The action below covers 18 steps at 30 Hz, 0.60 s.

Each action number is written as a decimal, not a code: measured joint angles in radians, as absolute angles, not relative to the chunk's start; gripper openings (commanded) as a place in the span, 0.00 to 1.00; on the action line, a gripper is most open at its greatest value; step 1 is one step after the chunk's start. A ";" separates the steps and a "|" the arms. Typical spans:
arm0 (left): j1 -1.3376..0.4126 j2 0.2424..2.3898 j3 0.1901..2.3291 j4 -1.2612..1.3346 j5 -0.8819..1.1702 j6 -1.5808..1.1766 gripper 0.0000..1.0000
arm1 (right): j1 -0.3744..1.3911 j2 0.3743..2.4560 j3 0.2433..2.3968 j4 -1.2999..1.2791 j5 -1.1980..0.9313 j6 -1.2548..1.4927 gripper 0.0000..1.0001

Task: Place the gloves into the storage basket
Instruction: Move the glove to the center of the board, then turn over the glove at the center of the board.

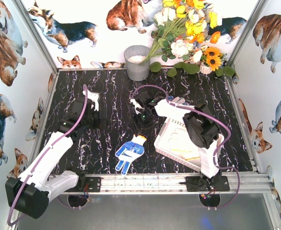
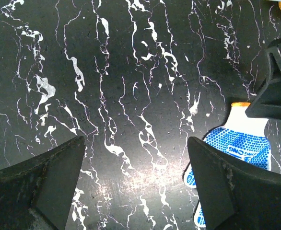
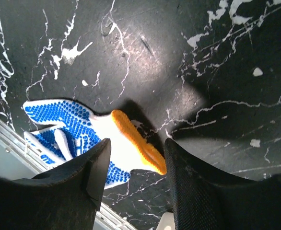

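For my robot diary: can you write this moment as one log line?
left gripper open, empty | right gripper open above blue-dotted glove | basket holds gloves

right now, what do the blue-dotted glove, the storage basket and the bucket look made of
Blue-dotted glove: white knit fabric, likely rubbery blue dots, ribbed orange cuff. Storage basket: white plastic by its look, slotted walls. Bucket: probably grey metal, dull matte sheen.
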State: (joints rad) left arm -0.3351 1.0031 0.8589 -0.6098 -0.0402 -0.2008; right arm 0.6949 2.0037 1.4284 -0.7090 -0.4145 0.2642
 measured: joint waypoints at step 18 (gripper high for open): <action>-0.314 1.009 0.802 -0.560 -0.019 -0.181 0.83 | 0.720 2.044 1.459 -0.723 -0.422 0.195 0.48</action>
